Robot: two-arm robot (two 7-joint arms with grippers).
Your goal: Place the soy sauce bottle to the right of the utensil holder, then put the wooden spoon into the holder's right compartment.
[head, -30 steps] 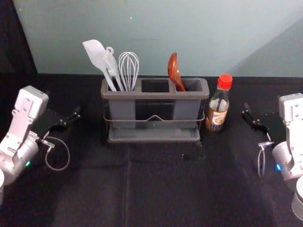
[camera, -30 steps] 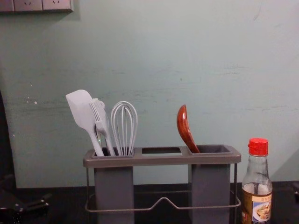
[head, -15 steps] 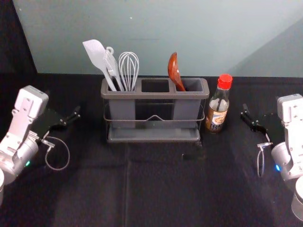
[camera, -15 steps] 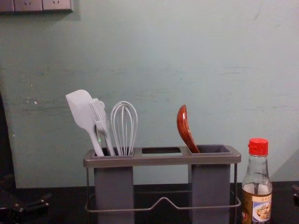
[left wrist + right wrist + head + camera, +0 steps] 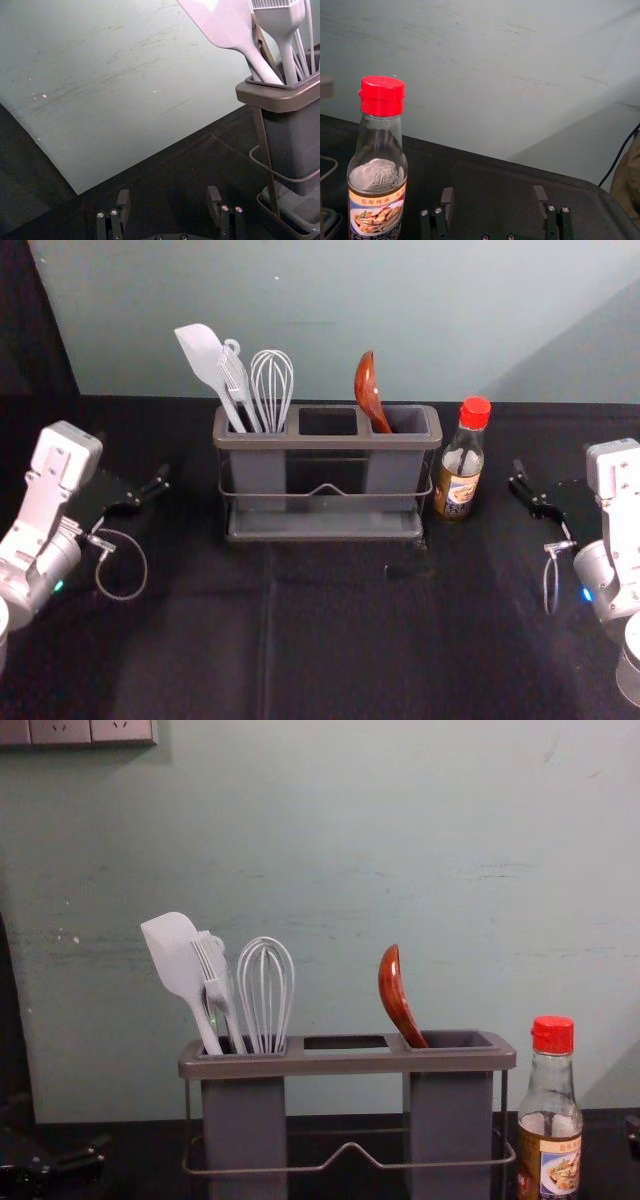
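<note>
The soy sauce bottle [image 5: 459,462], red-capped, stands upright just right of the utensil holder [image 5: 327,440]. A brown wooden spoon [image 5: 368,390] leans in the holder's right compartment, its bowl up. My right gripper [image 5: 527,490] is over the table to the right of the bottle, apart from it; in the right wrist view the right gripper [image 5: 494,202] is open with nothing between its fingers, and the bottle [image 5: 377,165] is beside it. My left gripper [image 5: 152,495] rests left of the holder; in the left wrist view the left gripper [image 5: 169,202] is open and holds nothing.
A white spatula [image 5: 207,362], a brush [image 5: 236,380] and a whisk [image 5: 272,385] stand in the holder's left compartment. The wall [image 5: 330,315] rises behind the black-covered table [image 5: 330,640]. A cable [image 5: 620,152] runs at the edge of the right wrist view.
Compared with one second ago, my right gripper has not moved. The left gripper, bottle, spoon and holder have not moved.
</note>
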